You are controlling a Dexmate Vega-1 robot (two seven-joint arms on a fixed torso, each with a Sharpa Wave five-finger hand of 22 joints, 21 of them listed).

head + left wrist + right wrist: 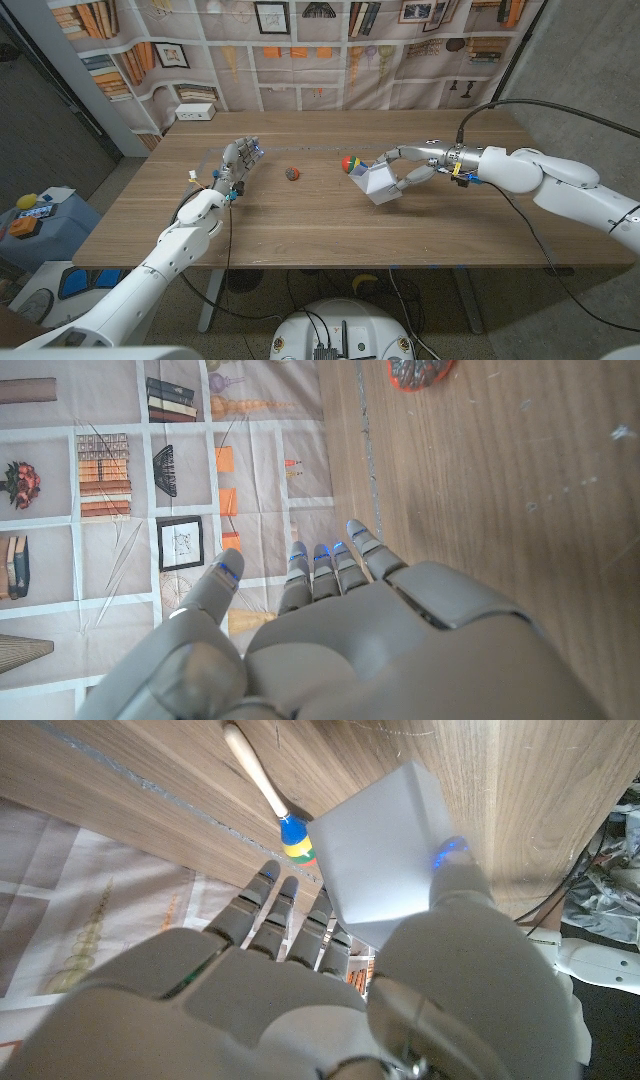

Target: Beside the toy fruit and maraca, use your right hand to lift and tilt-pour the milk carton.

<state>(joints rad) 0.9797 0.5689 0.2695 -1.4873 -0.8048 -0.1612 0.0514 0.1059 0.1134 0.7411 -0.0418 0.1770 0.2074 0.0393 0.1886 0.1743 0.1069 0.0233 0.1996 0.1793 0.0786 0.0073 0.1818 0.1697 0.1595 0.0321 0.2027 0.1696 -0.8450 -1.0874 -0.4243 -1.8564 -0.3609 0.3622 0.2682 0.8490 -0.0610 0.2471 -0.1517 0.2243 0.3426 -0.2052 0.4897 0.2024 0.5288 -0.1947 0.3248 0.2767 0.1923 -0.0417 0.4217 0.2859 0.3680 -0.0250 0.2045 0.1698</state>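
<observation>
My right hand (408, 170) grips the white carton (381, 183) at mid-table, fingers along its far side and thumb on the near face, the carton tipped over toward my left with its top leaning down toward the wood. From the right wrist camera, the fingers (283, 910) and thumb clamp the carton (385, 850) between them. The maraca (349, 163), a ball head banded red, yellow, green and blue, sits just beside the carton on its far-left side; the wrist camera shows its pale wooden handle (252, 765) lying along the table (300, 225). A small reddish toy fruit (292, 173) lies well apart to the left, between my two hands. My left hand (236, 167) waits near the table's left part, holding nothing, fingers (320, 565) extended and slightly apart. A bookshelf-print backdrop (300, 50) hangs behind the table.
</observation>
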